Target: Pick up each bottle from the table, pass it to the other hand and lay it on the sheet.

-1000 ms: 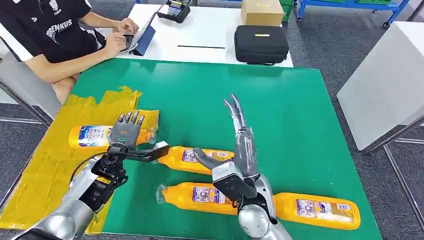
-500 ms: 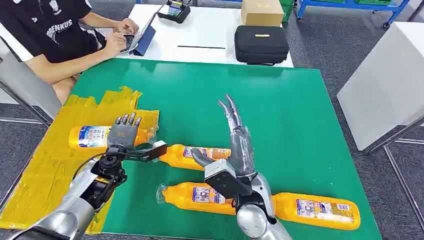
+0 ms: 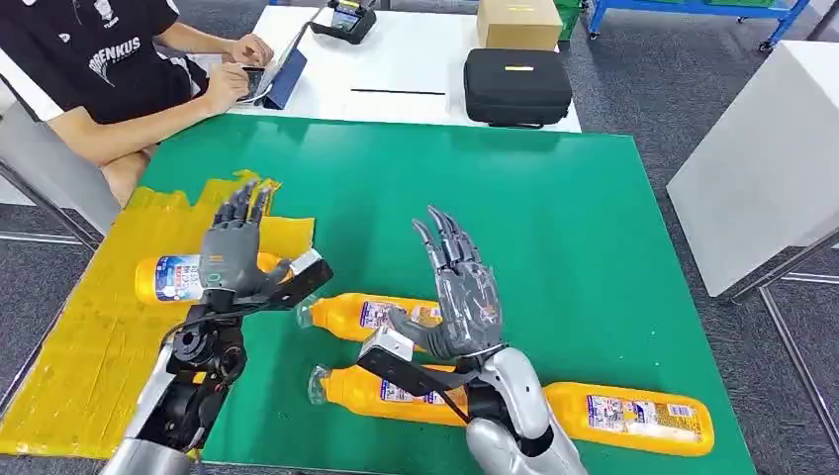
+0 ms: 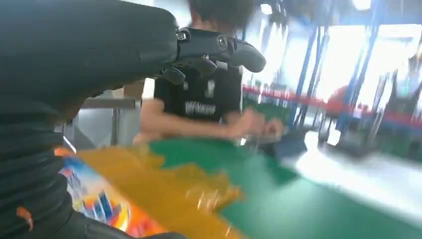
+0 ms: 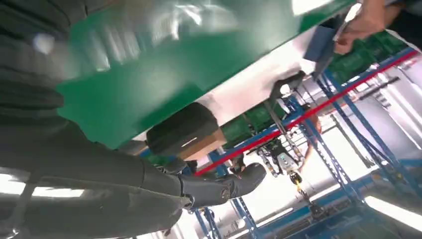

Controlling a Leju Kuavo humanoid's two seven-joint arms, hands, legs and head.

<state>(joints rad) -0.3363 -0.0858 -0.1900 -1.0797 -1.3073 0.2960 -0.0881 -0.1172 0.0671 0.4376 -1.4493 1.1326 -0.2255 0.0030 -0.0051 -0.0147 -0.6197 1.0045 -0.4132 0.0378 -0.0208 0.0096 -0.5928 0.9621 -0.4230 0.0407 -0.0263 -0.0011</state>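
Four bottles lie flat: one (image 3: 173, 277) on the yellow sheet (image 3: 79, 346) at left, three on the green mat (image 3: 554, 218). Both hands, left (image 3: 233, 257) and right (image 3: 460, 297), hover empty, fingers spread. The right should close around the middle bottle (image 3: 371, 315). A person (image 3: 109, 69) sits far left.

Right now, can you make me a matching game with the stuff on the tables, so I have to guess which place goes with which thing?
Things:
1. black case
2. cardboard box
3. bottle on the yellow sheet
4. left hand

Places:
A. raised above the edge of the yellow sheet
B. lying on its side, partly behind the left hand
C. on the white table, at its front edge
D. on the white table, behind the black case

Pairs: 1-C, 2-D, 3-B, 4-A
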